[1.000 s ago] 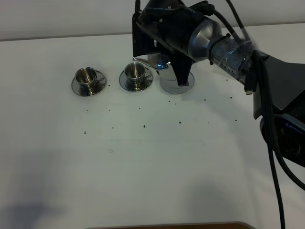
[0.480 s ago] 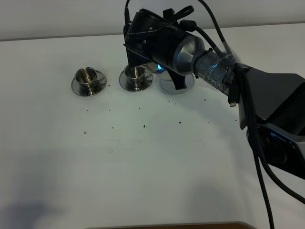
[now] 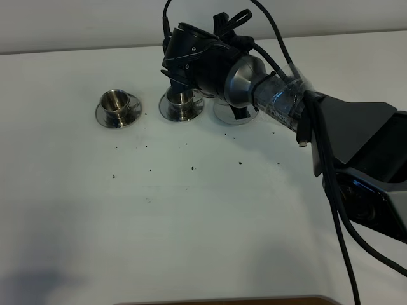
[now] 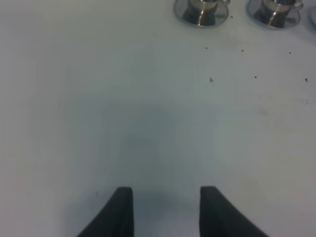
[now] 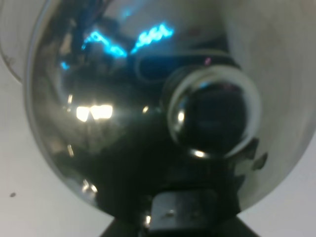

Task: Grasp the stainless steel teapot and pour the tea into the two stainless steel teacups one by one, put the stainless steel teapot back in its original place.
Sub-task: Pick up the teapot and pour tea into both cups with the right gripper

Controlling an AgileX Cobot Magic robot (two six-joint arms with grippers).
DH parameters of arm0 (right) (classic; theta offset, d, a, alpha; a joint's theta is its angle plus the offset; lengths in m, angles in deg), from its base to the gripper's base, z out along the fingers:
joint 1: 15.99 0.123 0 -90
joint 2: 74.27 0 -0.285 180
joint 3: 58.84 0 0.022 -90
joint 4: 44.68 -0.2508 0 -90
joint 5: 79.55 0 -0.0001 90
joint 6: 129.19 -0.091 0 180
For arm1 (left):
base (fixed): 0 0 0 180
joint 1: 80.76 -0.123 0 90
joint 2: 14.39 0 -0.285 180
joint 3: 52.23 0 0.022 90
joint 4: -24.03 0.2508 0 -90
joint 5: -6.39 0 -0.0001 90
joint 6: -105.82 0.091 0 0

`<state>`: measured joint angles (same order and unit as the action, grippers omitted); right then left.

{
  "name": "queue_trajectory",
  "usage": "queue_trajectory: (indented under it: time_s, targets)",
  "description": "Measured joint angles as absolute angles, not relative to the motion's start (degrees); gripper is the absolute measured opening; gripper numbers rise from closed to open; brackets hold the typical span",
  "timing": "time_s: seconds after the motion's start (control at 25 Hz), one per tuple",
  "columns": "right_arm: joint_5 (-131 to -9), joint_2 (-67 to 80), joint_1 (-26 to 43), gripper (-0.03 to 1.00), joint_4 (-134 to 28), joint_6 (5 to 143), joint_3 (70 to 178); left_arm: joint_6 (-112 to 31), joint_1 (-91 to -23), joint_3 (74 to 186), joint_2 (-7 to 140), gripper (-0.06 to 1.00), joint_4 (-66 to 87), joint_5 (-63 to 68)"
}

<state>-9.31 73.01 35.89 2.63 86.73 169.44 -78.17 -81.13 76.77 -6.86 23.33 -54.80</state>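
Observation:
The stainless steel teapot (image 5: 123, 113) fills the right wrist view, its lid knob (image 5: 212, 111) facing the camera. My right gripper (image 3: 197, 82) is shut on it and holds it lifted over the right teacup (image 3: 181, 101). In the high view the gripper's dark body hides the pot. The left teacup (image 3: 117, 103) stands on its saucer further left. The round steel dish (image 3: 222, 115) lies just right of the cups with no pot on it. My left gripper (image 4: 165, 210) is open and empty above bare table, with both cups (image 4: 201, 7) (image 4: 276, 10) far ahead.
Small dark specks (image 3: 193, 168) are scattered on the white table (image 3: 191, 216) in front of the cups. The right arm and its cables (image 3: 331, 146) stretch across the right side of the table.
My right gripper has carried the teapot left off the round dish to above the right teacup, and the wrist has turned. The cups and the left gripper have not moved.

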Motion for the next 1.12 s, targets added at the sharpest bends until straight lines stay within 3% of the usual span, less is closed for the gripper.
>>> queue_trajectory:
  time_s: [1.12]
  targets:
    - [-9.5,75.3,36.1,0.19,9.6,85.8,169.4,-78.2,-81.1,76.8,-6.9,0.38,23.3,-54.8]
